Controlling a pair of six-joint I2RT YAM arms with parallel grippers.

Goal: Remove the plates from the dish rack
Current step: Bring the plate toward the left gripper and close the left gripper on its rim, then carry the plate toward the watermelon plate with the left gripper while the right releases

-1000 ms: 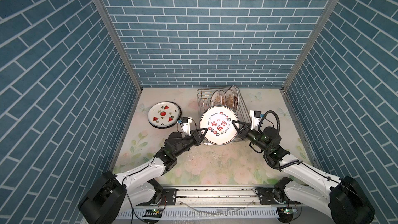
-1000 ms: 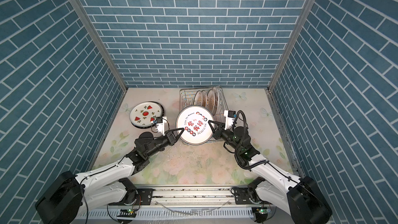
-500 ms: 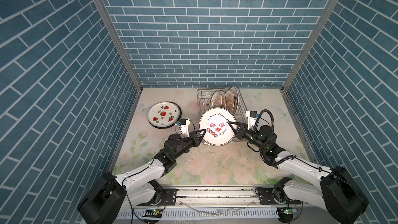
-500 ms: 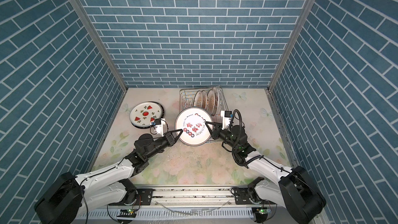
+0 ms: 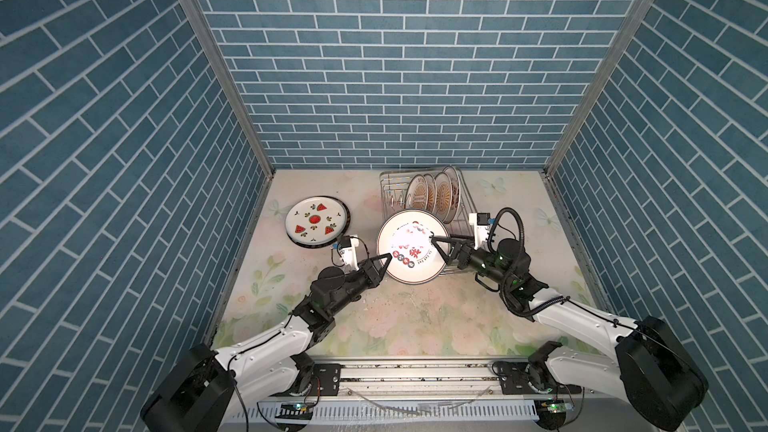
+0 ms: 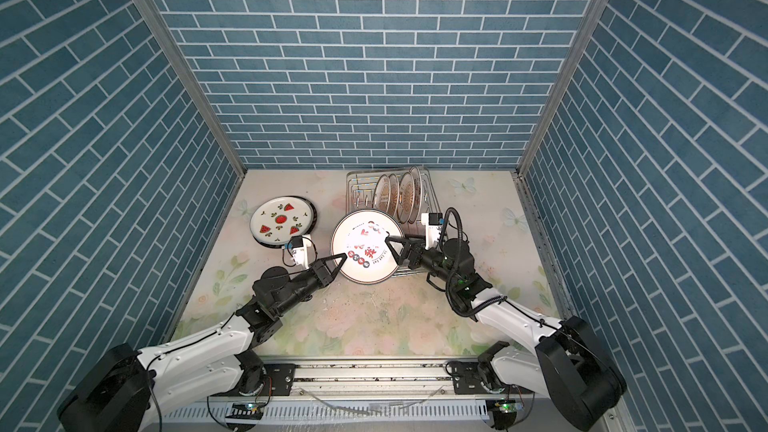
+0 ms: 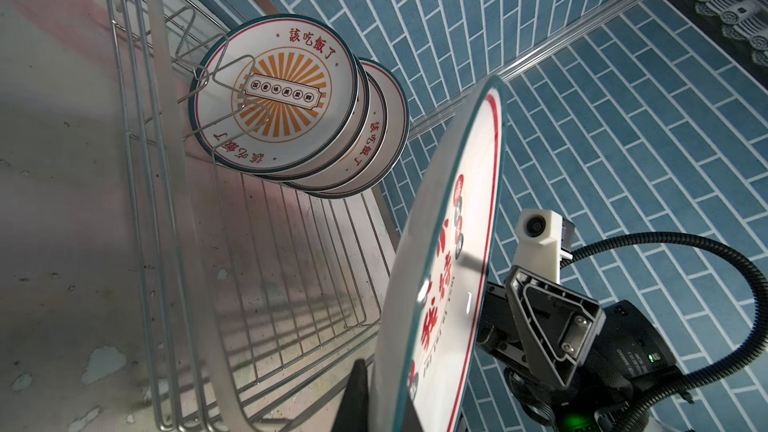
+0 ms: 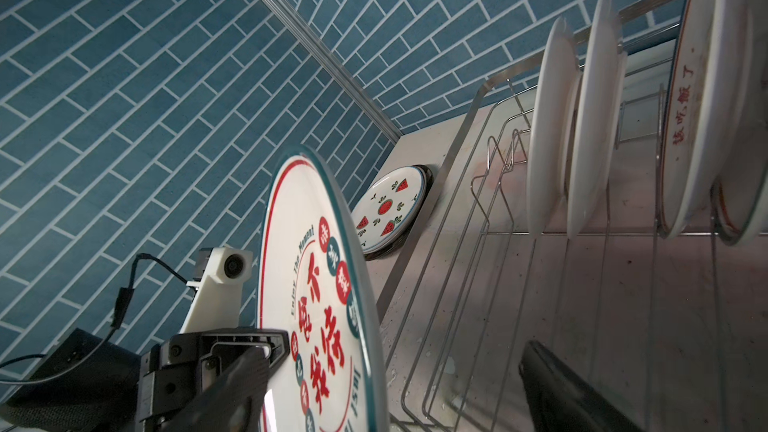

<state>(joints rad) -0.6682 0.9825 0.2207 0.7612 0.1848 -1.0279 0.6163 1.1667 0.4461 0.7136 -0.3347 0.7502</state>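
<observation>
On the flowered worktop (image 5: 395,317), at the near centre, the left hand (image 5: 384,261) (image 6: 341,258) is seen clenched on the near-left rim of the lettered plate (image 5: 409,251) (image 6: 365,253). In the left wrist view one dark finger (image 7: 357,396) is pressed against the plate's (image 7: 449,284) white back. The plate is held off the worktop and steeply tilted, with its red and dark lettering turned up toward the top views. It is placed over the near-left corner of the rack (image 5: 461,218) (image 6: 432,201).

At the plate's right edge the right hand (image 5: 438,249) (image 6: 395,251) is found released, its jaws spread wide. In the right wrist view one finger (image 8: 232,388) is shown just beside the lettered face (image 8: 316,326), and the other finger (image 8: 561,392) is kept well apart from it, so that nothing is gripped.

Behind the hands, the rack's near half is shown bare in the left wrist view, only wire floor and upright prongs (image 7: 137,160) being seen there.

Farther left, well apart from the rack, the watermelon plate (image 5: 316,224) (image 6: 280,220) (image 8: 388,207) is laid flat on a dark-rimmed plate (image 5: 347,218) (image 6: 313,214), whose edge is exposed on the near and right sides.

At the rack's far end, several sunburst plates (image 5: 432,197) (image 6: 395,197) (image 7: 278,93) are stood on edge between the prongs, close together in a row.
</observation>
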